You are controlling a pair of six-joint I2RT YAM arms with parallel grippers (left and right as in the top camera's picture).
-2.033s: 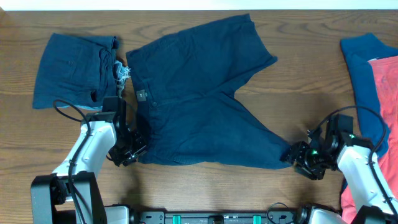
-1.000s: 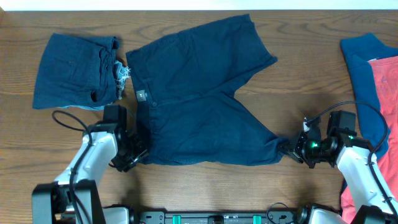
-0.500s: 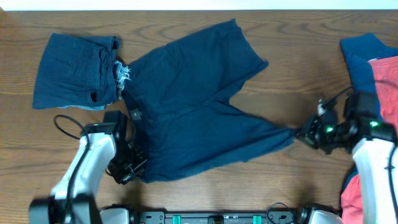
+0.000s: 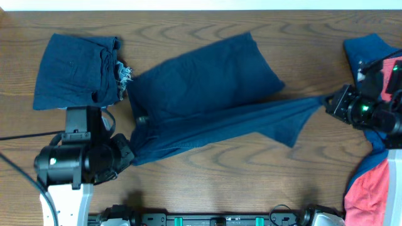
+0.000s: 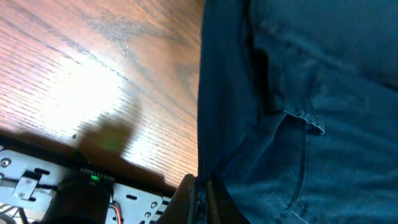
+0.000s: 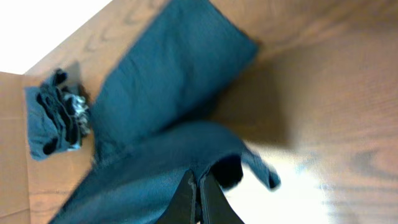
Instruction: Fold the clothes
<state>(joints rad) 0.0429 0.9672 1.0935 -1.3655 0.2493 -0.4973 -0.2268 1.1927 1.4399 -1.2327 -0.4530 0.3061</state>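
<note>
Overhead, you see the navy shorts (image 4: 207, 94) pulled taut over the table (image 4: 251, 182) — the waistband corner is pinched in the left gripper (image 4: 130, 152), the leg hem in the right gripper (image 4: 331, 103). Both jaws are closed on cloth, and the long axis runs left to right between them.

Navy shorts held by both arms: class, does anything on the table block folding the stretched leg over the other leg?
Nothing visible does. The left end effector and right end effector grip the navy shorts at waistband and hem. The folded navy garment lies beside the waistband, and the blue garment lies far right.
</note>
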